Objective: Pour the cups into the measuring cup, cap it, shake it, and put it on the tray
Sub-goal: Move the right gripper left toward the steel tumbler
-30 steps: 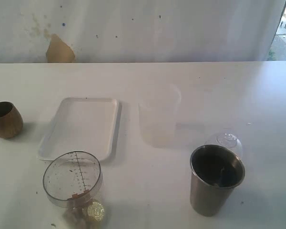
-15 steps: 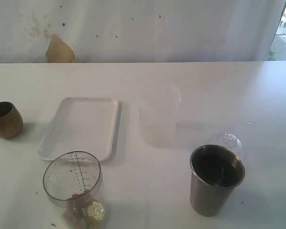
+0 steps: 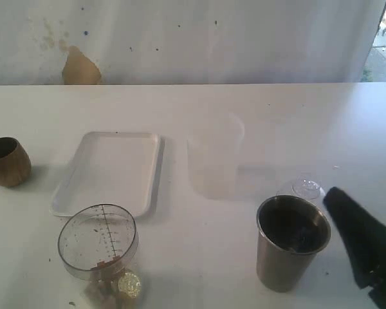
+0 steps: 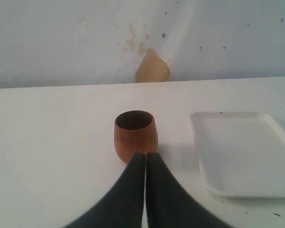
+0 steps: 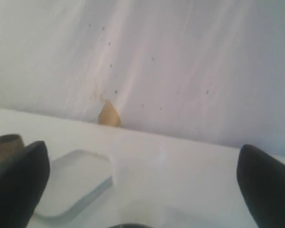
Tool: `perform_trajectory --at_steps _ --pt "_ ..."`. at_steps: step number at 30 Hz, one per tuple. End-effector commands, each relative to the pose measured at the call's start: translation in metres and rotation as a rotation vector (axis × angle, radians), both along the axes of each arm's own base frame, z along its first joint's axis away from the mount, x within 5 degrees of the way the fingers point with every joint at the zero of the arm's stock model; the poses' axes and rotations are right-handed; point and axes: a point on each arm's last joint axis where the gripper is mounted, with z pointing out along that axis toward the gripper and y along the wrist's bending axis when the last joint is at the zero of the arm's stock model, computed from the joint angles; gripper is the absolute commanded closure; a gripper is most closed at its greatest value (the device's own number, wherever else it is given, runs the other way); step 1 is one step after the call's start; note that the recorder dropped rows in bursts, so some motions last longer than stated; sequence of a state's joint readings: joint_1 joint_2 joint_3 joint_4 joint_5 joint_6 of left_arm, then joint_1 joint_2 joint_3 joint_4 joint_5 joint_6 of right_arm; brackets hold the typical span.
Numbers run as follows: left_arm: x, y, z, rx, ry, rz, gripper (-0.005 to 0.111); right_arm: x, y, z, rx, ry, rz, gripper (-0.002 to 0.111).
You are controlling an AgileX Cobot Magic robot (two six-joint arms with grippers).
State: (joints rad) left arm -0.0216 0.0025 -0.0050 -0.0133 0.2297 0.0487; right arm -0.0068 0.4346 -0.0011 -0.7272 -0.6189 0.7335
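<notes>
The tall steel tumbler (image 3: 291, 243) stands at the front right. A dark finger (image 3: 355, 226) of my right gripper is just to its right, not touching it. In the right wrist view that gripper (image 5: 141, 151) is wide open with nothing between its fingers. The squat brown cup (image 3: 7, 161) stands at the far left. My left gripper (image 4: 146, 156) is shut and empty, its tips just short of the brown cup (image 4: 136, 135). The clear measuring cup (image 3: 98, 241) with a printed scale stands at the front left, below the white tray (image 3: 109, 170).
A frosted translucent beaker (image 3: 212, 164) stands mid-table beside the tray. A clear domed lid (image 3: 307, 188) lies just behind the steel tumbler. A small gold round thing (image 3: 128, 284) lies at the measuring cup's base. A pale wall rises behind the table's far edge.
A dark finger of my right gripper has come into the exterior view at the lower right, beside the steel tumbler. The cups, tray and lid have not moved.
</notes>
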Motion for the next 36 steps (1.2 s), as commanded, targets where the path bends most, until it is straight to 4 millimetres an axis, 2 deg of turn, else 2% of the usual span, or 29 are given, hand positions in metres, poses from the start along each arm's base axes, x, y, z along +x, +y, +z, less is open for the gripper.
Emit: perform_trajectory --at_steps 1,6,14,36 --pt "0.0 0.0 -0.001 0.0 -0.001 0.0 0.106 0.013 0.008 -0.013 -0.021 0.124 0.099 0.007" --pt "0.0 0.0 -0.001 0.0 -0.001 0.0 0.106 0.023 0.017 -0.028 -0.087 0.204 0.218 0.007" --pt "0.0 0.0 -0.001 0.0 -0.001 0.0 0.106 0.038 0.014 -0.049 -0.198 0.309 0.192 0.007" --pt "0.0 0.0 -0.001 0.0 -0.001 0.0 0.106 0.042 0.014 -0.055 -0.202 0.335 0.203 0.007"
